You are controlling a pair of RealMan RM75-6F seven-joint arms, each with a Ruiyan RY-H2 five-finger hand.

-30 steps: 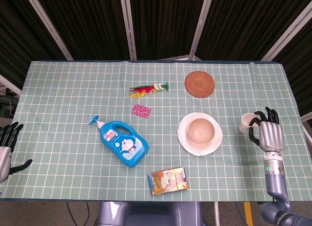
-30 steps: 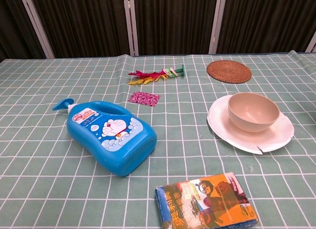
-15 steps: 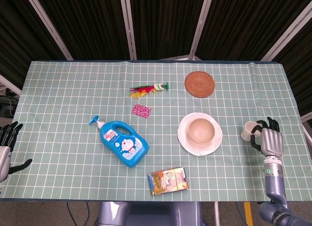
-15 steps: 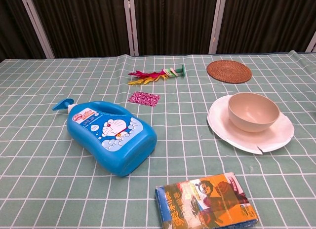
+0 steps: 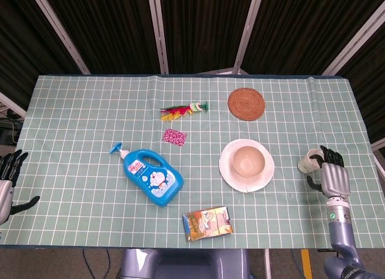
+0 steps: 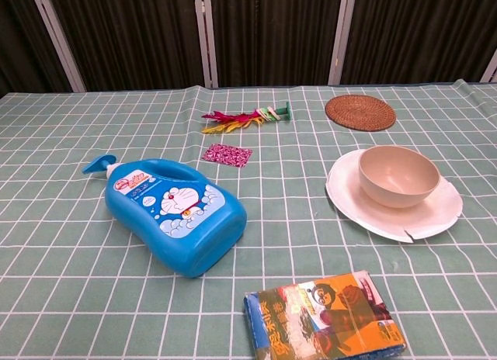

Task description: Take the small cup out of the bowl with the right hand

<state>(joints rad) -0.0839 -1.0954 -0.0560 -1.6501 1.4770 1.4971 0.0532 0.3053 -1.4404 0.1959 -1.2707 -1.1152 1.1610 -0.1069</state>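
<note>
The small white cup (image 5: 307,161) stands on the checked cloth near the table's right edge, well right of the beige bowl (image 5: 248,160) (image 6: 397,175). The bowl sits empty on a white plate (image 5: 229,171) (image 6: 388,218). My right hand (image 5: 331,174) is just right of the cup, fingers spread beside it and thumb below it; I see no grip on the cup. My left hand (image 5: 7,181) hangs off the table's left edge with its fingers apart, holding nothing. The chest view shows neither hand nor the cup.
A blue soap bottle (image 5: 148,175) (image 6: 172,212) lies left of centre. A picture-printed packet (image 5: 207,223) (image 6: 326,317) lies at the front edge. At the back are a woven coaster (image 5: 246,103), a feather toy (image 5: 182,110) and a pink patch (image 5: 174,136).
The right hand carried the cup down toward the front, set it on the cloth, then shifted slightly right while the cup stayed put. The left hand is still.
</note>
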